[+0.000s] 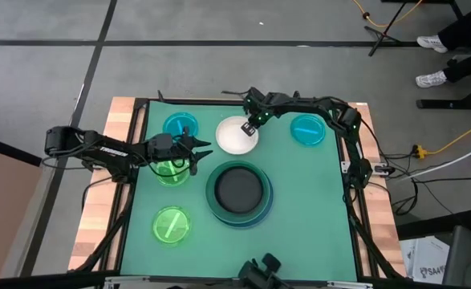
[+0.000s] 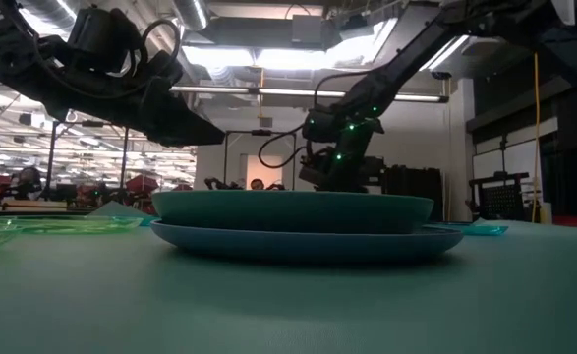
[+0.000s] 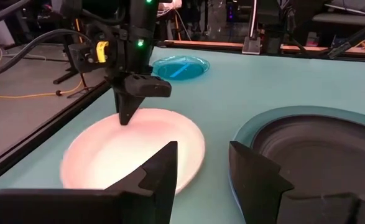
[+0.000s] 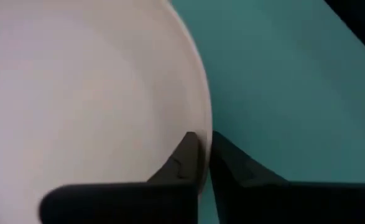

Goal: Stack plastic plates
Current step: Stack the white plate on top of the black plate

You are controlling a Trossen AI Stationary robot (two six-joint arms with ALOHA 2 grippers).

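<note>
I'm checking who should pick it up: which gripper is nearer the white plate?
Right. The right gripper straddles the white plate at its rim; the left gripper hovers open just beside it, not touching.

From high above we look straight down on the whole green mat (image 1: 299,209), with both arms reaching in from its sides. At table-top height we look level across the mat into the room, very near the stacked large plates (image 2: 293,224). From the left wrist we face forward past that arm's own fingers (image 3: 160,180) toward the white plate (image 3: 132,152). From the right wrist we sit closest of all, hard against the same white plate's rim. Both wrist views and the overhead view share that plate
</note>
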